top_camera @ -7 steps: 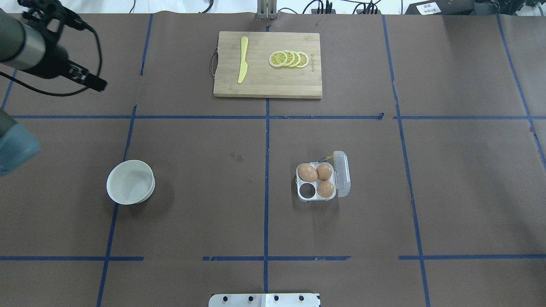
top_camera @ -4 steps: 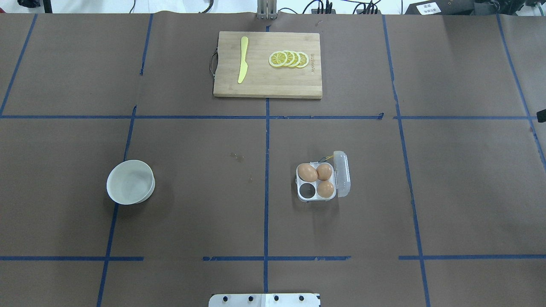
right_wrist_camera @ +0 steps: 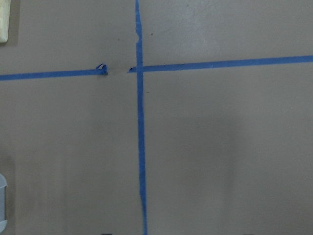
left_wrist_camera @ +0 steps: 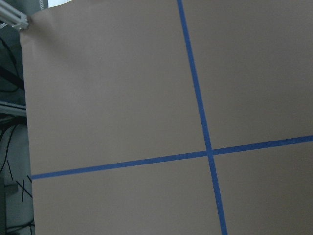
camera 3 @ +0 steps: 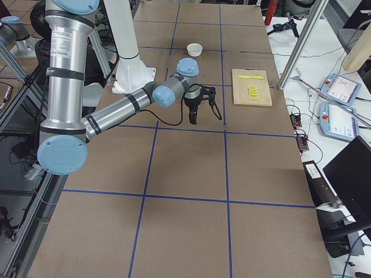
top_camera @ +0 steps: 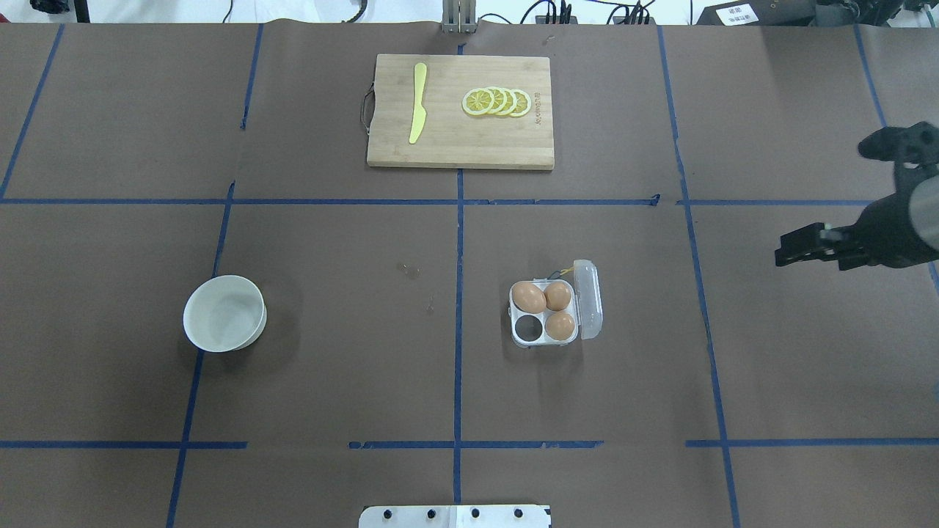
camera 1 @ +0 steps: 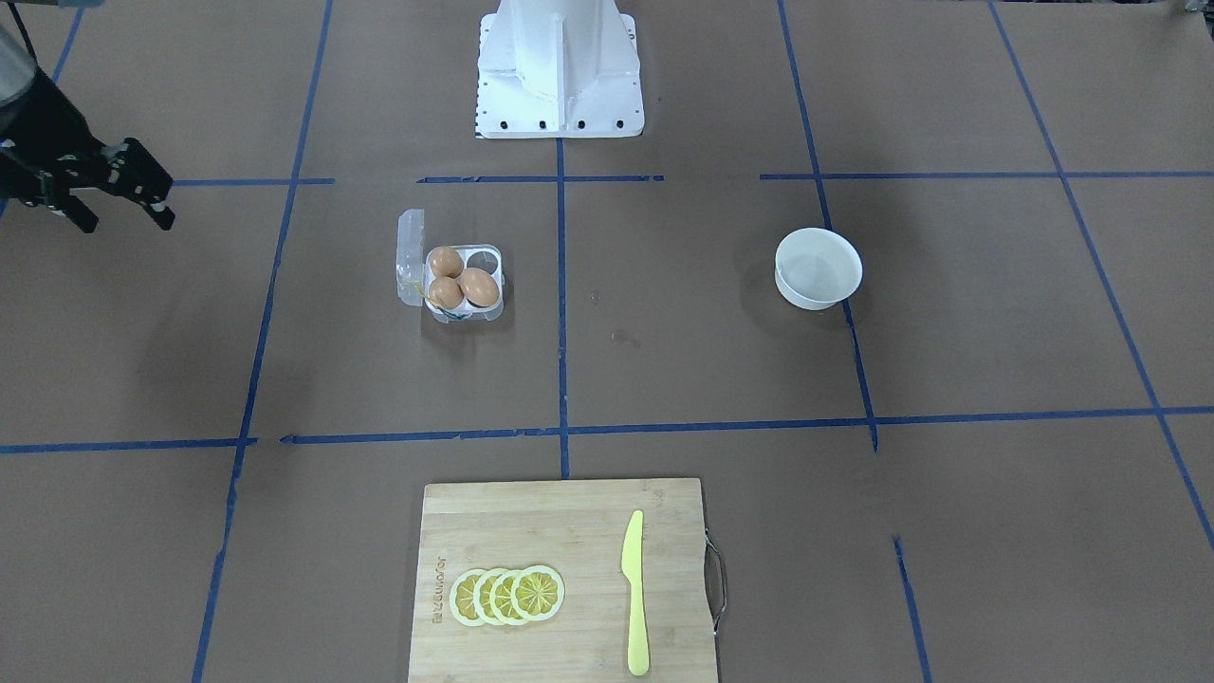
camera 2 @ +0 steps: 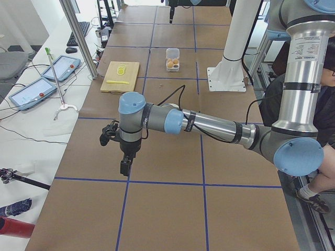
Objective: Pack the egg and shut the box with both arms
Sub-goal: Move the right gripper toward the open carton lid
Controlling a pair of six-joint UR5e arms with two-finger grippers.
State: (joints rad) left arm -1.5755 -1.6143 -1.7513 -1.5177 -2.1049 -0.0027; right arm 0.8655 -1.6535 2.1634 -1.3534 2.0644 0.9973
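Observation:
The clear box [top_camera: 591, 301] stands open right of the table's middle, its lid hinged to the right; it also shows in the front view [camera 1: 410, 256]. Three orange-brown eggs [top_camera: 528, 297] [top_camera: 557, 295] [top_camera: 560, 325] fill three cups; the near-left cup [top_camera: 527, 329] is empty. No loose egg shows. My right gripper [top_camera: 788, 253] hangs above the table far right of the box, pointing down, empty, jaws apparently apart [camera 1: 156, 204]. My left gripper [camera 2: 124, 167] hovers over bare table far to the left, seen only in the left side view; it is empty, but I cannot tell whether it is open.
An empty-looking white bowl [top_camera: 224, 313] sits on the left. A wooden cutting board [top_camera: 513, 143] at the far middle carries a yellow knife [top_camera: 417, 103] and lemon slices [top_camera: 497, 102]. The white robot base [camera 1: 560, 66] stands at the near edge.
The left arm has swung out of the overhead view's top left. The right arm has come in from the right edge. Box, eggs and bowl have not moved.

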